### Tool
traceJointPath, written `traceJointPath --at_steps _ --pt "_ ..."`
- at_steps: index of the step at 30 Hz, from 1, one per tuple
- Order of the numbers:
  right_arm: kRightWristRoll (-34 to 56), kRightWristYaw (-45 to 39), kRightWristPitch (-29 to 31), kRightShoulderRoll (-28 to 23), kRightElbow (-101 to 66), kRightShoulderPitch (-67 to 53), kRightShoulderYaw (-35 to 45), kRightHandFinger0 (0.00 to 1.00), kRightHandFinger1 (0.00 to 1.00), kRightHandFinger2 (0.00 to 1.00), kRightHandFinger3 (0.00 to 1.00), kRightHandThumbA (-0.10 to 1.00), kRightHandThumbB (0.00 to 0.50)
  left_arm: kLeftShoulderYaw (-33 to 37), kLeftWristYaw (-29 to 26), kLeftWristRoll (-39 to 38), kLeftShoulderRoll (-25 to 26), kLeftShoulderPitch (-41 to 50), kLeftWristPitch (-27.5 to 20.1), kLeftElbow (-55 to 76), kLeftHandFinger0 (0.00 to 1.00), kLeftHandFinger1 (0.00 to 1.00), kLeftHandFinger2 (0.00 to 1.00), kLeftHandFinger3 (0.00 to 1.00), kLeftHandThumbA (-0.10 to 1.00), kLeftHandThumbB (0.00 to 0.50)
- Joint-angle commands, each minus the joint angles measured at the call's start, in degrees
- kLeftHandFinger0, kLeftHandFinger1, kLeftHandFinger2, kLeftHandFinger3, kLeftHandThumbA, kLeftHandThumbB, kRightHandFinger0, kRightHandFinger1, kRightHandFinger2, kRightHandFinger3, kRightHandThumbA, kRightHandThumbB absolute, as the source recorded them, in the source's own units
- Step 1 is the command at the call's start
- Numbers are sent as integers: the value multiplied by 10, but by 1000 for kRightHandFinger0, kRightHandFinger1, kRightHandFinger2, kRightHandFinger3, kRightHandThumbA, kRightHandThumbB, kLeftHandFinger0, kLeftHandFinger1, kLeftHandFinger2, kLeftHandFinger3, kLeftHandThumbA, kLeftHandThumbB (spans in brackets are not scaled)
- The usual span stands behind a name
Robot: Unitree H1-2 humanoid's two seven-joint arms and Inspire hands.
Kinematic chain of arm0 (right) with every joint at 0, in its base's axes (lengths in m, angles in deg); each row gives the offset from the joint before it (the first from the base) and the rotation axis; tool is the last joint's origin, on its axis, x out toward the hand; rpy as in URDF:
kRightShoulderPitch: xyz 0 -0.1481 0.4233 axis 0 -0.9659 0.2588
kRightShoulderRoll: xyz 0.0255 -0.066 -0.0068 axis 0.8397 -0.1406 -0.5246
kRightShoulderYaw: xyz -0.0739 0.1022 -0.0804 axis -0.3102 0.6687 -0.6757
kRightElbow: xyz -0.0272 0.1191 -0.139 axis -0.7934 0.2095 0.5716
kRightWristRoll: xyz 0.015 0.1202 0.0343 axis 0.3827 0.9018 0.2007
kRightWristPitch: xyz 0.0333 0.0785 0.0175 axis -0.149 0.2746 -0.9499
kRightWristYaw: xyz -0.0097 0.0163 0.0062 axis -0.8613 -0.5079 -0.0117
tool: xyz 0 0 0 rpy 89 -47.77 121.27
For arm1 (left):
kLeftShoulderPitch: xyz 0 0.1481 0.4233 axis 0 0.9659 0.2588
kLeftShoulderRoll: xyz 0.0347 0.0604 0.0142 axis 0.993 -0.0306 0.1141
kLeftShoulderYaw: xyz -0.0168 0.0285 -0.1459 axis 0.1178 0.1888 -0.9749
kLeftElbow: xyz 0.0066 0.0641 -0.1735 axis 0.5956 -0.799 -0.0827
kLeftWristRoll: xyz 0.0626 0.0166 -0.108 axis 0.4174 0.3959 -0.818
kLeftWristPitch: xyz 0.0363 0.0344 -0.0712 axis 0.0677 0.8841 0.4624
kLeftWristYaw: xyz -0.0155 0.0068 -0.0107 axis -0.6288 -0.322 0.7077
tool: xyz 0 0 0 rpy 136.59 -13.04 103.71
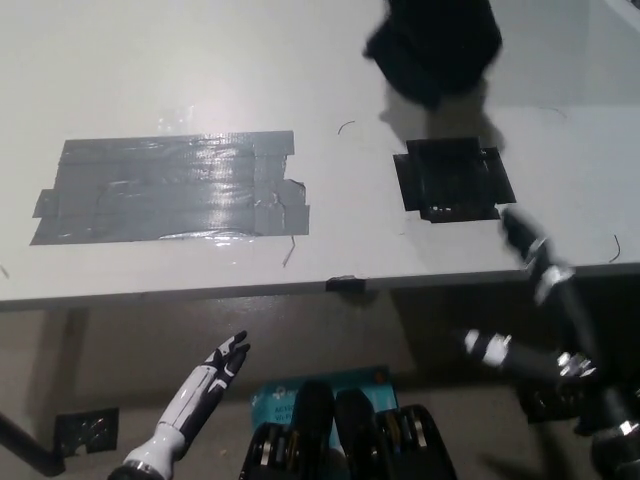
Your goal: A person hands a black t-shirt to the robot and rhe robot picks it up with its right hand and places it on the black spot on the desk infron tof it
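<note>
A bunched black t-shirt (435, 45) hangs at the top of the head view, above the far side of the white desk (200, 80); whoever holds it is out of frame. Just below it on the desk lies the black spot (452, 180), a square of black tape. My black right hand (545, 300) is raised at the lower right, blurred, with its fingers spread and nothing in them; one fingertip reaches past the desk's front edge to the near right corner of the black spot. My white left hand (215, 372) rests low at the lower left, below the desk edge, fingers apart and empty.
A large patch of silver-grey tape (170, 188) covers the desk's left half. A small black tab (342, 284) sits on the front edge. Under the desk, a blue packet (275, 398) and a black plate (85, 430) lie on the floor.
</note>
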Motion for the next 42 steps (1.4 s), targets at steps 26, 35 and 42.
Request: traceJointPath --at_steps 26,35,42 --pt "-298 134 -94 -30 356 421 -27 1000 1000 1000 1000 1000 351 -56 -36 -23 -47 28 -139 -24 1000 1000 1000 1000 1000 500" --pt "-300 304 -41 -39 653 562 -26 862 856 999 1000 240 340 -59 -36 -21 -54 25 -139 -23 1000 1000 1000 1000 1000 500" --pt "-305 409 38 -54 728 571 -36 0 237 696 793 -100 187 -60 -35 -16 -47 18 -139 -20 1000 1000 1000 1000 1000 500"
